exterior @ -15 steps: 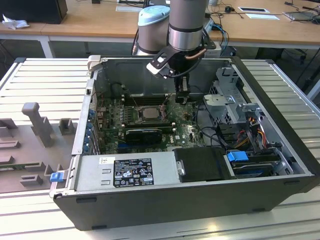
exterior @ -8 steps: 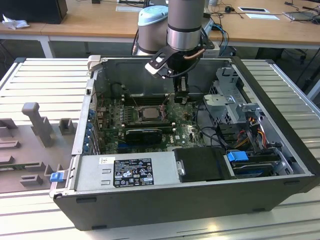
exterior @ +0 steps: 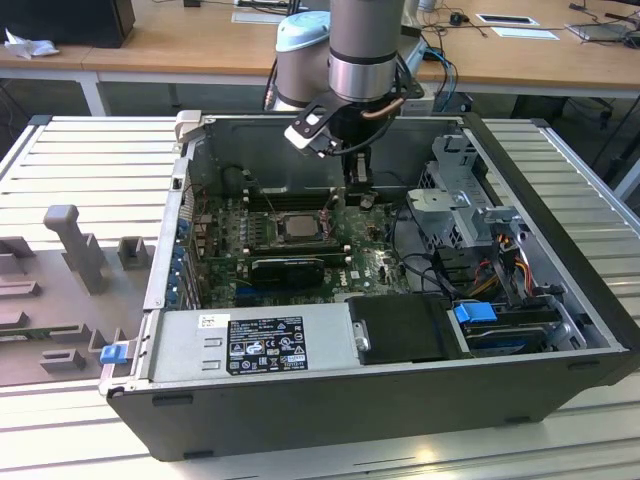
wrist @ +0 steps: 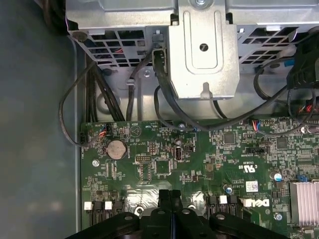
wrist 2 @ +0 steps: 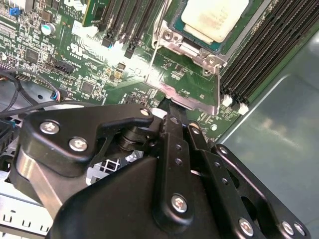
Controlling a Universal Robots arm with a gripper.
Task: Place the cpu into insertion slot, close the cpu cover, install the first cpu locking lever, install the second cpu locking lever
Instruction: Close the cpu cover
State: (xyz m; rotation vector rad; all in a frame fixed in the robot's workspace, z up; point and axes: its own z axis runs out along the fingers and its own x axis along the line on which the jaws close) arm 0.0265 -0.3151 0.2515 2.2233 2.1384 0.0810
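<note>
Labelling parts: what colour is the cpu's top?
Pale silver-grey; the cpu shows best in the second wrist view.

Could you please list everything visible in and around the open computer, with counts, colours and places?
computer case: one, dark grey, open, on the table
motherboard: one, green, inside the case
cpu: one, silver-grey, mid-board
cpu cover: one, silver, lying flat around the cpu
memory slots: several, black, on both sides of the cpu
coin battery: one, silver, on the motherboard
power supply: one, silver, along the case's near wall
drive cage: one, silver, beside the motherboard
fixtures: several, grey, on the table at the exterior view's left
arm: one, grey, above the case
end effector: one, black, fingers together, just above the motherboard
</note>
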